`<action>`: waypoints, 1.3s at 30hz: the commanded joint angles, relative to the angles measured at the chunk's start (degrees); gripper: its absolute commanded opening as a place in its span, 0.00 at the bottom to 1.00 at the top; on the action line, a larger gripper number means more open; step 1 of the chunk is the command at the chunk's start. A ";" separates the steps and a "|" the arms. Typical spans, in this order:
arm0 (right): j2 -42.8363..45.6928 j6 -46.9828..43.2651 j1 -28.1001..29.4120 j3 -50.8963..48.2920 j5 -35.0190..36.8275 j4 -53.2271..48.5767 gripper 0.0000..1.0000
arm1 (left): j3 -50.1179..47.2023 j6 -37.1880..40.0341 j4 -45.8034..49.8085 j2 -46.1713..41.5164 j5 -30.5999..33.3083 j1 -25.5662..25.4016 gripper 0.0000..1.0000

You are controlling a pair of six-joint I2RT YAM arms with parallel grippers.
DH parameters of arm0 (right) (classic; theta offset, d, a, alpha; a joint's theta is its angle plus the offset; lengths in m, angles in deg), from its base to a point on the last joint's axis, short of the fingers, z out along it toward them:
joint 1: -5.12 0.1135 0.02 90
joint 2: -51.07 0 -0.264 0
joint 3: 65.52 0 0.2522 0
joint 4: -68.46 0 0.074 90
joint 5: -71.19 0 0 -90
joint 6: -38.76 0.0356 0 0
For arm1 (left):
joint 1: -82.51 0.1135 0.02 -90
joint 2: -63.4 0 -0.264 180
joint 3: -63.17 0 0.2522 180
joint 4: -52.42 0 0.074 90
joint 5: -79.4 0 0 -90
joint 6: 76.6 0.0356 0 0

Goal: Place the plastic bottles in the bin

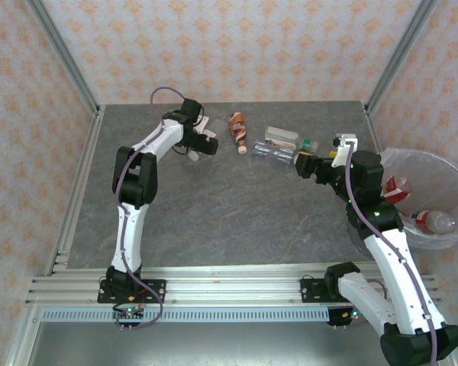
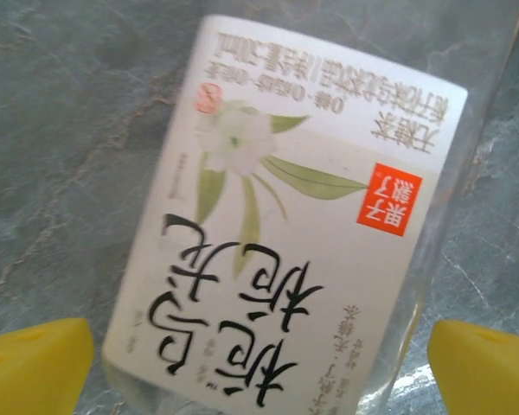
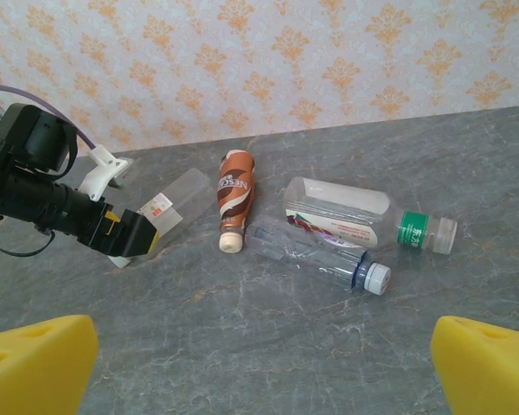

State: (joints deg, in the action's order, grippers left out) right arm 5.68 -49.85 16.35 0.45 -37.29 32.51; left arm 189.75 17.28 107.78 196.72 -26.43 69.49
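Left wrist: my left gripper (image 2: 259, 367) spreads wide astride the white-labelled bottle (image 2: 303, 216) to grab it; right gripper (image 3: 259, 367) gapes too.

Left arm (image 1: 130, 221): rises from its base at the near edge of the tabletop (image 1: 237, 229), elbow bent, forearm reaching toward the far edge.
Left gripper (image 1: 201, 145): low at the tabletop near the far edge, left of centre; jaws spread wide, yellow fingertips (image 2: 35, 367) well apart.
Right arm (image 1: 382, 229): leans up along the right edge, wrist turned leftward.
Right gripper (image 1: 304, 164): jaws spread wide, pointing toward the far left.
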 commanded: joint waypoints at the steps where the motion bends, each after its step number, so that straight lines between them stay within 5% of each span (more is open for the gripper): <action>1: -0.16 -1.12 0.45 -0.87 1.25 1.96 0.99 | 2.88 4.00 2.88 1.08 -2.39 -0.17 0.98; 19: -1.37 -1.56 0.47 -2.83 2.37 2.89 0.99 | 15.42 7.28 10.96 9.33 6.24 -3.09 0.84; 25: -1.37 -1.74 0.47 -3.07 2.74 2.37 0.99 | 9.58 6.19 6.70 5.71 8.98 -3.55 0.67; 39: -2.15 2.99 0.47 -3.64 0.06 4.65 0.99 | -1.68 0.42 0.03 -2.53 7.13 -3.07 0.53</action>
State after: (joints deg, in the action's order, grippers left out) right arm 3.65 -49.26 16.35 -2.13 -36.26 34.54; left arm 190.82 20.25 110.14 199.34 -19.15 65.78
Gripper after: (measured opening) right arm 0.992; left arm 0.686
